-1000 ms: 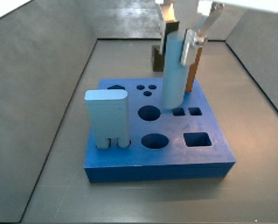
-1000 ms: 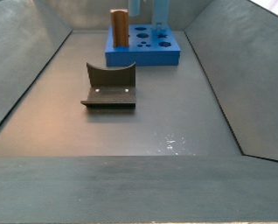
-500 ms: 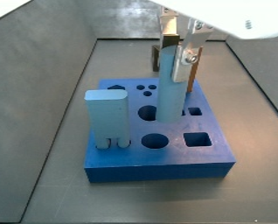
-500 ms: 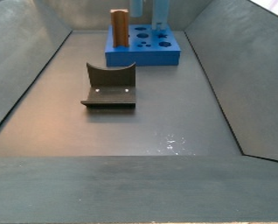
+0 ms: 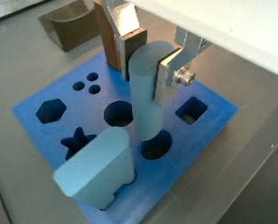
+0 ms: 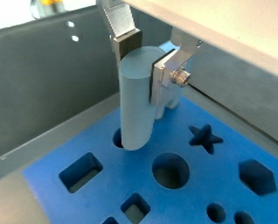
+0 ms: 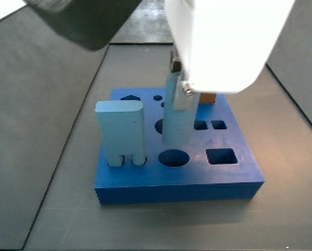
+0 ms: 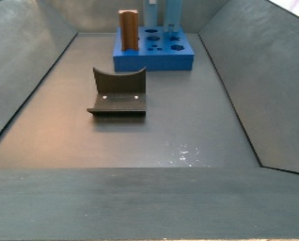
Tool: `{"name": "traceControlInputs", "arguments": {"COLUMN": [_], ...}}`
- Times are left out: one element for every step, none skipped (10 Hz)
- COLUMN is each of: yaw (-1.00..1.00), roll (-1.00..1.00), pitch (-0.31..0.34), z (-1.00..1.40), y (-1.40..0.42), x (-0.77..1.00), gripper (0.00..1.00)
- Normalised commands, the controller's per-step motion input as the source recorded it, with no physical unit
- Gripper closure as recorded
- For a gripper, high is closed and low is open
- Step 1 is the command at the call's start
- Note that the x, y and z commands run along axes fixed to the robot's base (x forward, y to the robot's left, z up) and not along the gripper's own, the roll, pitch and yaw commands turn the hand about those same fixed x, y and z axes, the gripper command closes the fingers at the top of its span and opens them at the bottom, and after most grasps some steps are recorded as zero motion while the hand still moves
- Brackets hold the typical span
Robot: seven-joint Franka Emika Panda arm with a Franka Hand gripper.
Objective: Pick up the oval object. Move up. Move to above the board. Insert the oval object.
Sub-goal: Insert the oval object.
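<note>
Insertion was the step in hand, as we judged it: the gripper (image 6: 148, 59) stood over the board (image 6: 100, 184) with its silver fingers (image 6: 121, 26) clamped on the upper part of the oval peg (image 6: 136, 101), which hung upright with its lower end still above the top face, over a rounded hole near the middle. We could tell from either wrist view that the tip had not yet entered. In a side view the peg (image 7: 179, 118) showed as a slim light-blue column just right of the pale block (image 7: 121, 132) standing at the near left of the board (image 7: 185, 176); the robot's white body hid most of the fingers there. To do this well, we thought the peg should stay vertical, its rounded sides lined up with the long axis of the hole, and go down slowly so that any catch on the rim could be corrected by a small sideways shift, not by force. The grip should be held until the peg sat firmly. The orange-brown block (image 5: 121, 45) stood just behind the fingers, so clearance there mattered. The dark fixture (image 8: 117, 92) lay well apart, nearer the camera. We saw no brand, label or writing anywhere.
</note>
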Motion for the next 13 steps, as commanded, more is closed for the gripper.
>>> {"name": "traceControlInputs", "arguments": {"yaw": [-0.41, -0.34, -0.30, -0.38, -0.37, -0.27, -0.16, -0.05, -0.21, -0.13, 0.00, 0.00, 0.00], "roll": [0.17, 0.06, 0.04, 0.15, 0.13, 0.12, 0.08, 0.01, 0.06, 0.06, 0.03, 0.03, 0.00], "pitch": [0.164, 0.000, -0.003, 0.000, 0.003, 0.026, 0.099, 0.011, 0.046, 0.020, 0.000, 0.000, 0.000], "z": [0.00, -0.24, -0.33, -0.21, -0.19, -0.09, -0.01, -0.07, -0.07, -0.19, -0.17, -0.09, -0.04], "y": [-0.32, -0.59, -0.61, -0.32, -0.05, 0.00, 0.04, 0.07, 0.00, -0.13, 0.00, 0.00, 0.18], "x": [0.25, 0.44, 0.53, 0.53, 0.37, 0.02, 0.00, -0.24, -0.32, -0.22, -0.23, -0.19, 0.00], "gripper": [1.00, 1.00, 1.00, 1.00, 1.00, 1.00, 1.00, 1.00, 1.00, 1.00, 1.00, 1.00, 1.00]}}
